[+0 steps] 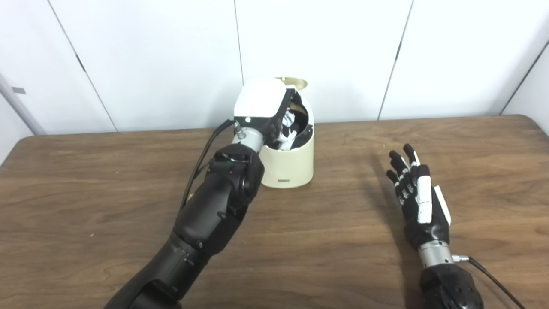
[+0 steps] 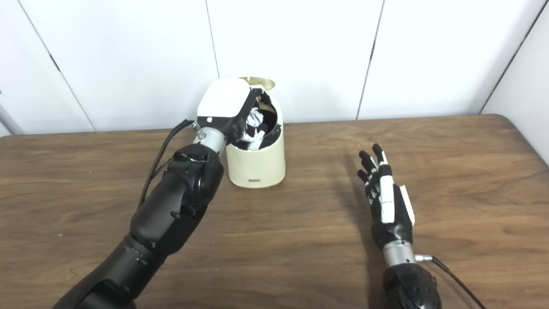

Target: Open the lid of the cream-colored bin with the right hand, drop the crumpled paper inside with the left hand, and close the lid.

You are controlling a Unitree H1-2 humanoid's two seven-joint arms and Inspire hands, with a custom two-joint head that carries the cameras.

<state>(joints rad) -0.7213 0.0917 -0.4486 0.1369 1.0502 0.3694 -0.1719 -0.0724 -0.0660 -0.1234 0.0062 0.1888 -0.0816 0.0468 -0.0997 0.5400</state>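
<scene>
The cream-colored bin [image 1: 292, 165] stands at the back middle of the table, its lid [image 1: 295, 81] tipped up behind the dark opening. My left hand [image 1: 262, 102], with its white back plate facing up, reaches into that opening from the left. White crumpled paper [image 1: 288, 128] shows among its curled fingers, just inside the bin's mouth. My right hand [image 1: 418, 195] is well to the right of the bin, low over the table, open with its fingers stretched forward and nothing in it.
The brown wooden table [image 1: 343, 249] runs up to a white panelled wall close behind the bin. A cable trails from each wrist. Bare tabletop lies between the bin and my right hand.
</scene>
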